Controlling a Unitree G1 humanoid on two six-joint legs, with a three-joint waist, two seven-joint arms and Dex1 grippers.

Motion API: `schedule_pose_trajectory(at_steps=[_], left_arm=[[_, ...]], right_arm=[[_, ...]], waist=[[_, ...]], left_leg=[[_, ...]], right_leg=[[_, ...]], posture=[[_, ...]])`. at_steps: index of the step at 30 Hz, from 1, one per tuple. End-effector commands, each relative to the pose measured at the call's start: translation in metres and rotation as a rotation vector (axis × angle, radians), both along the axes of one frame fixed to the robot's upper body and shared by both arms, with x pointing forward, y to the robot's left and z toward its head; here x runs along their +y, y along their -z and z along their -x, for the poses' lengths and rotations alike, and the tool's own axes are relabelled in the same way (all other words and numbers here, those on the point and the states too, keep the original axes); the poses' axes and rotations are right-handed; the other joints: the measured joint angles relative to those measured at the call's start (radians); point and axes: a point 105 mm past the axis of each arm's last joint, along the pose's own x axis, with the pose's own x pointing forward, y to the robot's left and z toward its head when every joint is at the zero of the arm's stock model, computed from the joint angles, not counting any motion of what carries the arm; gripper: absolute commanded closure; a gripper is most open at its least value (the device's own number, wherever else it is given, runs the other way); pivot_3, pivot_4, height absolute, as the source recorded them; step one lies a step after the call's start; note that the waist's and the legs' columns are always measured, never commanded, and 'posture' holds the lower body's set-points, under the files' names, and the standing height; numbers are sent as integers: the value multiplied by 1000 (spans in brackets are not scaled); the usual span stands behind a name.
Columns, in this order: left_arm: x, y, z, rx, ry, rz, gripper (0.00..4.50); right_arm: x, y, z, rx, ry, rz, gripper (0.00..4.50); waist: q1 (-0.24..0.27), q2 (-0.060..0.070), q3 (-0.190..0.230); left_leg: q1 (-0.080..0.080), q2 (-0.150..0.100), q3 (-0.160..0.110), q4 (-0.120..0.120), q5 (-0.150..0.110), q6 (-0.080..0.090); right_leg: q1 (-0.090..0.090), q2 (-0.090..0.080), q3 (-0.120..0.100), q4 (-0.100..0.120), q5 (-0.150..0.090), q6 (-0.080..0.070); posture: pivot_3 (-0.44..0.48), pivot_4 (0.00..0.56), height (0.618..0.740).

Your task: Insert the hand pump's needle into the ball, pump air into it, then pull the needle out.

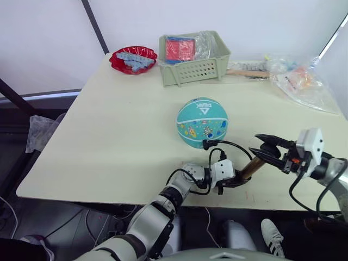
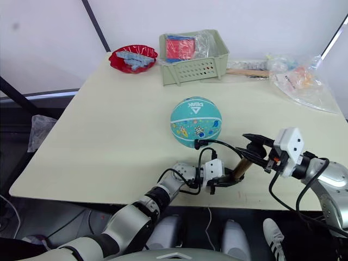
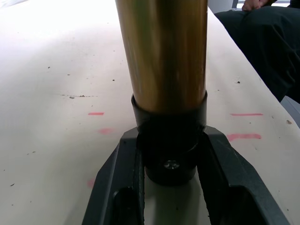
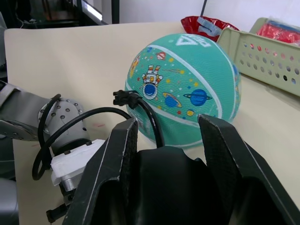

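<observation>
The teal ball (image 1: 202,122) with its white triangle logo rests on the cream table (image 1: 119,119), near the front. The hand pump (image 1: 250,168) slants just in front of it, gold barrel up to the right. My left gripper (image 1: 229,184) is shut on the barrel's black lower end cap (image 3: 169,145). At the barrel's upper end, my right gripper (image 1: 267,148) is shut around the black T-handle (image 4: 164,178). The thin black hose (image 1: 216,154) loops up to the ball, and its tip (image 4: 124,98) presses against the ball's skin. The needle is hidden there.
A green basket (image 1: 194,60) with red and blue packets stands at the back. A red bowl (image 1: 133,58) sits to its left. Clear plastic bags (image 1: 304,81) and a wooden stick (image 1: 247,72) lie at the back right. The table's front edge (image 1: 109,198) runs just below my grippers.
</observation>
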Motion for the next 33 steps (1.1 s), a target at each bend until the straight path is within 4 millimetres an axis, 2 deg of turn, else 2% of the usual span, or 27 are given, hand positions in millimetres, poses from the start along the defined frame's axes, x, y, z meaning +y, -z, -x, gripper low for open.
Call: schedule_pose_trajectory(at_steps=[1, 13, 19, 24, 29, 33], left_arm=[[29, 44, 14, 120, -36, -162, 3466], [28, 45, 16, 123, -25, -164, 3466], [28, 46, 16, 126, -24, -165, 3466], [28, 46, 18, 128, -22, -164, 3466], [26, 46, 18, 129, -27, -160, 3466], [26, 46, 17, 128, -33, -158, 3466]], right_arm=[[1, -44, 10, -107, -51, -58, 2969], [-16, -101, 15, -195, -28, -80, 2969], [-14, -110, 17, -206, -34, -78, 2970], [-8, -87, 15, -131, -45, -46, 2970], [0, -44, 11, -23, -52, -38, 2970], [6, -19, 10, 15, -61, -45, 2970]], waist=[[0, 0, 2], [0, -1, 5], [1, -2, 5], [1, -5, 5], [0, -14, -1], [-1, -17, -5]], left_leg=[[0, 0, 0, 0, 0, 0], [-1, -1, 8, 0, -2, 3], [-1, -1, 15, 0, -3, 5], [0, -1, 32, 0, -6, 10], [3, 1, 37, 0, -8, 13], [5, 4, 42, 1, -9, 12]], right_leg=[[0, 0, 0, 0, 0, 0], [-3, -1, 8, -2, 1, 4], [-7, -3, 12, -2, 3, 6], [-13, -14, 12, 1, 6, 12], [-13, -16, 12, 1, 7, 12], [-14, -17, 11, 1, 9, 13]], posture=[[0, 150, 738], [0, 150, 738], [0, 150, 738], [0, 150, 738], [0, 150, 738], [0, 150, 738]])
